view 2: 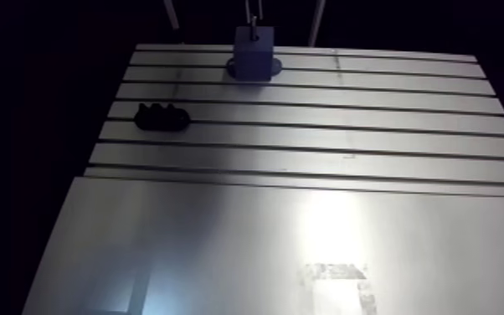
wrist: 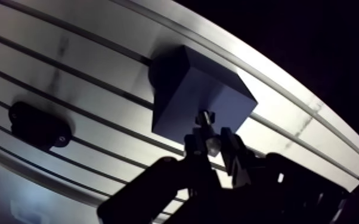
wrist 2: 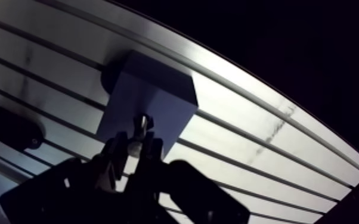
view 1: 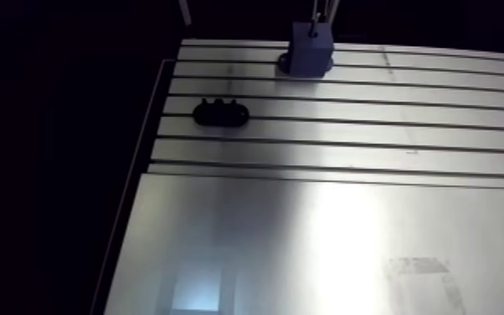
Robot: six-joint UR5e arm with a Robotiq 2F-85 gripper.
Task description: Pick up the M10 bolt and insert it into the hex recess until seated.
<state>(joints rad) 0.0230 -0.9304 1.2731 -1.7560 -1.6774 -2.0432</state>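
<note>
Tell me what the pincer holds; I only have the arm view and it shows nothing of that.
Observer: The wrist view shows the pincer shut on a metal bolt.
Operator: Give me how the bolt sits in it.
Observer: One end sticks out past the fingertips, toward the dark blue block.
Operator: Report whether it touches the block.
Observer: Cannot tell. The bolt's end overlaps the block's near face in both wrist eyes, with the block just ahead of the pincer.

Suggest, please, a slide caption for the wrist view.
Wrist view: claw shut on the M10 bolt at the blue block on the slotted table, black fixture lying apart.
</note>
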